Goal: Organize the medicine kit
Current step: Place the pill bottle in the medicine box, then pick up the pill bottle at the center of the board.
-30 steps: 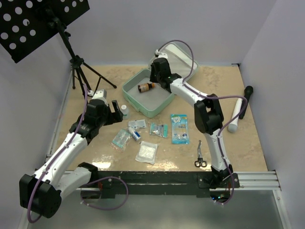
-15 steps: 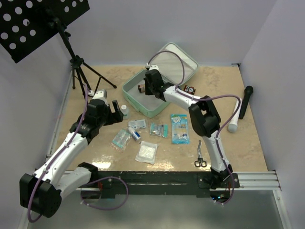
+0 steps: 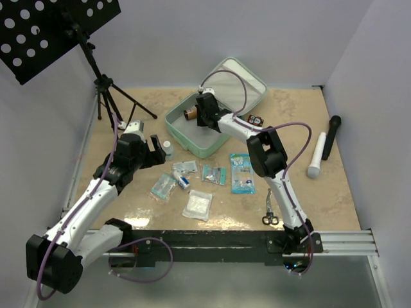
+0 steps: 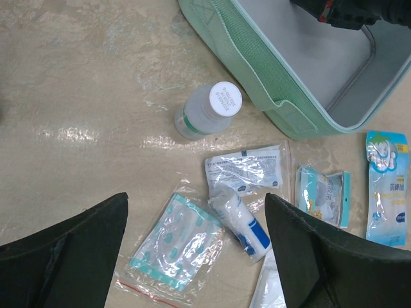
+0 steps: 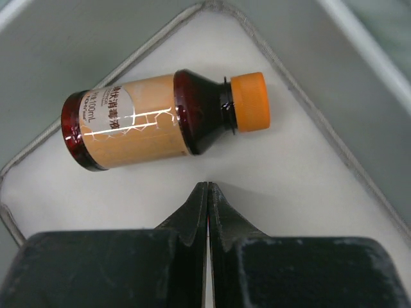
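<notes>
In the top view's upper centre the medicine kit (image 3: 204, 152) lies open, the brown bottle (image 5: 154, 119) tucked into its tray corner, seemingly sparing room, beside the clenched, empty right gripper (image 5: 207, 187), while the left gripper (image 4: 196, 205) gapes above loose packets (image 4: 244, 168).

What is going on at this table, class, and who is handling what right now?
The medicine kit lies open on the table. The right tool is inside it, shut and empty, just short of a brown bottle with an orange cap that lies in the kit. The left tool hangs open, holding nothing, over a white-capped bottle and several packets that lie outside the kit.
</notes>
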Controlling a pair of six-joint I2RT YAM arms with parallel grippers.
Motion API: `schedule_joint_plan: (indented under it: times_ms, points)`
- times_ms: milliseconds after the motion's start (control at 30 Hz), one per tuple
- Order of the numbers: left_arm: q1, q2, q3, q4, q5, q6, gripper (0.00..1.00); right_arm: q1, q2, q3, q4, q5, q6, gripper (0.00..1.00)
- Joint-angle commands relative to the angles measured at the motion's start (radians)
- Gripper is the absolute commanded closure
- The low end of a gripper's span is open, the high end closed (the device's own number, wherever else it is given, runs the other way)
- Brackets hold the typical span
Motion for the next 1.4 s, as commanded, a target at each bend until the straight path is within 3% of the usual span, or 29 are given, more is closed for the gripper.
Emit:
schedule_joint_plan:
  times_ms: [0, 133, 333, 467, 567, 767, 900, 1033, 1267, 1300, 1333, 1367]
  points:
    - [0.0, -0.015, 0.006, 0.004, -0.01, 0.004, 0.09, -0.018, -0.001, 0.092, 0.032, -0.017, 0.001, 1.0]
    - [-0.002, -0.015, 0.006, -0.001, -0.015, 0.003, 0.09, -0.018, 0.005, 0.106, 0.078, -0.049, 0.0, 0.99]
    - [0.0, -0.018, 0.004, -0.011, -0.023, 0.001, 0.09, -0.018, 0.017, 0.111, 0.129, -0.09, -0.015, 0.68]
    - [0.0, -0.01, 0.004, -0.004, -0.015, -0.005, 0.09, -0.019, 0.007, 0.093, 0.155, -0.11, -0.017, 0.54]
    - [-0.002, -0.005, 0.004, 0.018, 0.008, -0.006, 0.09, -0.018, -0.053, 0.032, 0.17, -0.043, -0.008, 0.53]
    - [-0.003, 0.028, 0.006, 0.088, 0.039, -0.003, 0.08, 0.011, -0.353, -0.205, 0.284, 0.037, 0.04, 0.46]
    - [-0.007, 0.053, -0.022, 0.148, -0.01, 0.021, 0.13, 0.053, -0.504, -0.355, 0.299, 0.086, 0.04, 0.45]
    - [-0.025, 0.117, 0.005, 0.159, -0.026, 0.062, 0.26, 0.099, -0.637, -0.509, 0.327, 0.111, 0.043, 0.46]
    - [-0.045, 0.22, 0.039, 0.194, -0.04, 0.076, 0.29, 0.136, -0.802, -0.716, 0.336, 0.101, 0.055, 0.47]
    - [-0.046, 0.232, 0.047, 0.2, -0.038, 0.076, 0.29, 0.139, -0.825, -0.745, 0.339, 0.097, 0.058, 0.47]
    - [-0.049, 0.249, 0.055, 0.206, -0.036, 0.076, 0.2, 0.142, -0.842, -0.769, 0.345, 0.092, 0.061, 0.47]
    - [-0.05, 0.26, 0.067, 0.208, -0.043, 0.076, 0.05, 0.143, -0.861, -0.786, 0.35, 0.091, 0.063, 0.47]
